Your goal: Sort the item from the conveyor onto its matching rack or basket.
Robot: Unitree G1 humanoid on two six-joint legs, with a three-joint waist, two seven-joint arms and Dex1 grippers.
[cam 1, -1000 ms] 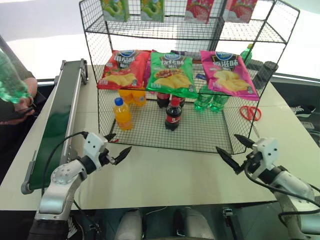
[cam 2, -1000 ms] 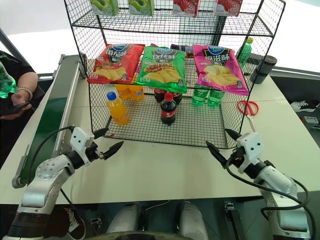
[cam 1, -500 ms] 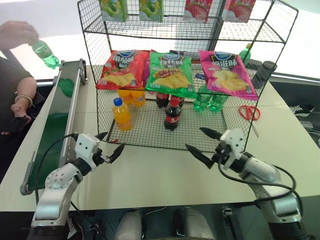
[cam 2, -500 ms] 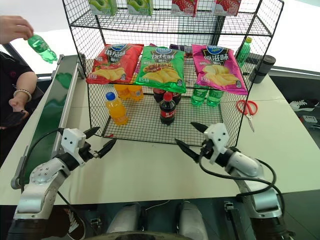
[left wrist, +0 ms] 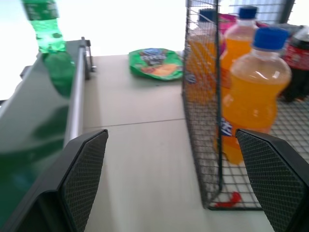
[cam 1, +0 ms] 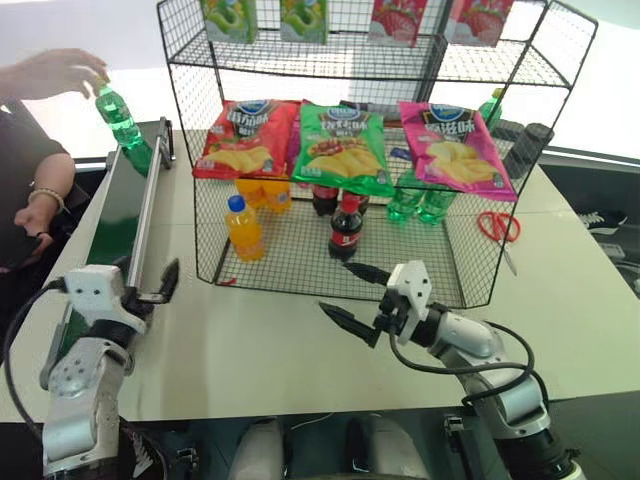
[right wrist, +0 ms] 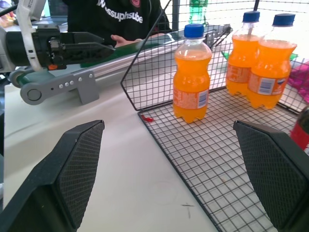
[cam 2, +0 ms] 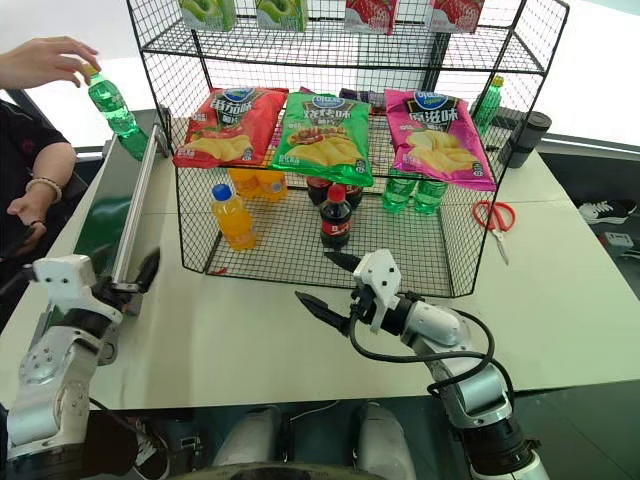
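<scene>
Head views: small clear-green plastic soda bottle with yellow cap (cam 1: 117, 115) held upright by a person's hand (cam 1: 55, 72) over the far end of the long dark green conveyor belt (cam 1: 105, 235) — could topple once released. Left hand (cam 1: 150, 285) spread wide, empty, beside the belt rail.

Wrist views: right hand (right wrist: 169, 174) fully open, empty, above the worktop (right wrist: 96, 159) — could snag the black wire-grid rack (right wrist: 203, 140).

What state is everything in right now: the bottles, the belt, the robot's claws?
Green soda bottle: upright at the conveyor's far end, capped, a person's hand on top.
Conveyor: otherwise bare.
Rack: stocked with chip bags; bottles upright on the bottom tier.
Front orange bottle: upright, capped.
Left gripper: open, empty.
Right gripper: open, empty.
</scene>
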